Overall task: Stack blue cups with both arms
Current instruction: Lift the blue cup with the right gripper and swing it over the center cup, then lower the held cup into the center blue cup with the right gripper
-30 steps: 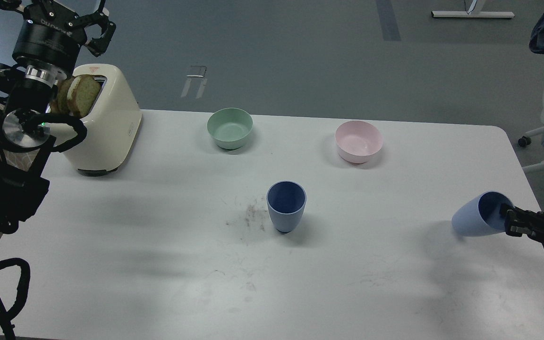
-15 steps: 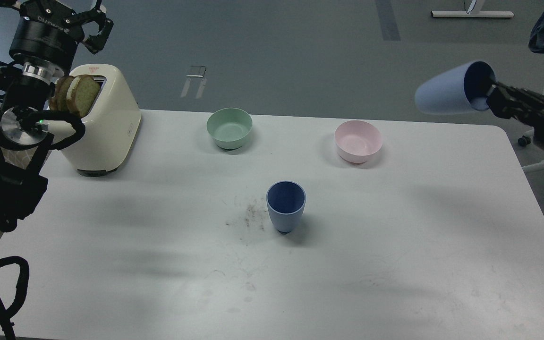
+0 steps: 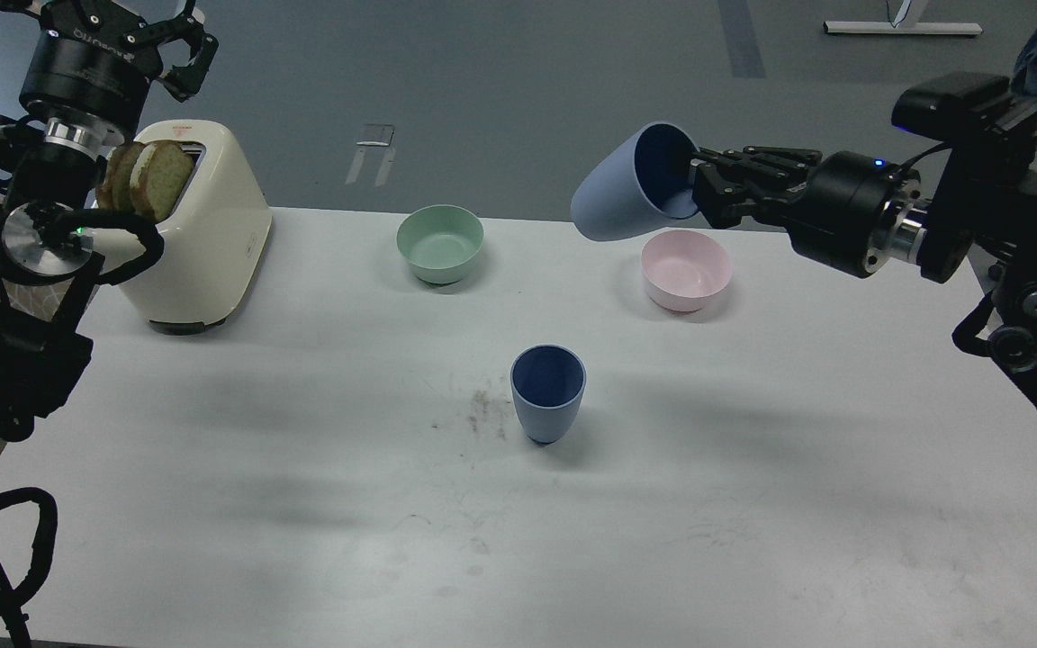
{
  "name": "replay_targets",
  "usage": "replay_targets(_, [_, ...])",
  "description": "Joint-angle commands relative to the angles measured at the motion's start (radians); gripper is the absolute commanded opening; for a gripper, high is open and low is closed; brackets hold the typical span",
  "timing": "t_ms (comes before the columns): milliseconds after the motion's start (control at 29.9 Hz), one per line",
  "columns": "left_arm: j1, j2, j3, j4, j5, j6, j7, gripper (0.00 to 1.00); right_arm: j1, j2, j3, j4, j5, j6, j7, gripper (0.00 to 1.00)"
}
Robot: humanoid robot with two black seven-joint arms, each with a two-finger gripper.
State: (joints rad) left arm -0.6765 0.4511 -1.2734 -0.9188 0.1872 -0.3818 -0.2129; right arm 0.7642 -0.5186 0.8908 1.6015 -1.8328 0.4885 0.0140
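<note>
Since nearest stands the upright blue cup (image 3: pixel 547 393) mid-bench, mouth up beside a dark smudge (image 3: pixel 482 414), best to treat it as the target. Behind, on the white bench (image 3: pixel 302 504): green bowl (image 3: pixel 439 243), pink bowl (image 3: pixel 686 269), cream toaster (image 3: pixel 199 225) holding bread. Above the pink bowl, second blue cup (image 3: pixel 631 184) tipped sideways, rim clamped by right pincer (image 3: pixel 703 184) (one finger inside). Advisable: turn base down, centre over the standing cup, lower straight. Left pincer (image 3: pixel 181 45) raised far left, fingers spread, empty. White wrist lettering there, unreadable.
</note>
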Motion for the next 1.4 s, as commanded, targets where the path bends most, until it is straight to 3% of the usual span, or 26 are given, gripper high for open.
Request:
replay_targets(0, [0.000,-0.002,0.000,0.000,0.000,0.000,0.000,0.98,0.058,0.067,-0.059,-0.003,-0.002,0.000,-0.037,0.00])
replay_targets(134, [0.000,0.000,0.000,0.000,0.000,0.000,0.000,0.98,0.073,0.080,-0.079,-0.002,0.000,0.000,-0.055,0.00])
replay_targets(267, [0.000,0.001,0.002,0.000,0.003,0.000,0.000,0.98,0.096,0.080,-0.145,-0.002,-0.002,0.000,-0.121,0.00])
replay_targets(334, [0.000,0.000,0.003,0.000,0.003,0.000,0.000,0.98,0.102,0.080,-0.170,-0.002,-0.002,0.000,-0.131,0.00])
replay_targets(936, [-0.032,-0.008,0.009,0.000,0.008,0.000,0.001,0.98,0.049,-0.001,-0.236,0.075,0.053,0.000,-0.131,0.00])
replay_targets(1370, [-0.029,0.000,0.008,0.001,0.006,-0.006,0.000,0.98,0.000,0.009,-0.279,0.072,0.046,0.000,-0.138,0.00])
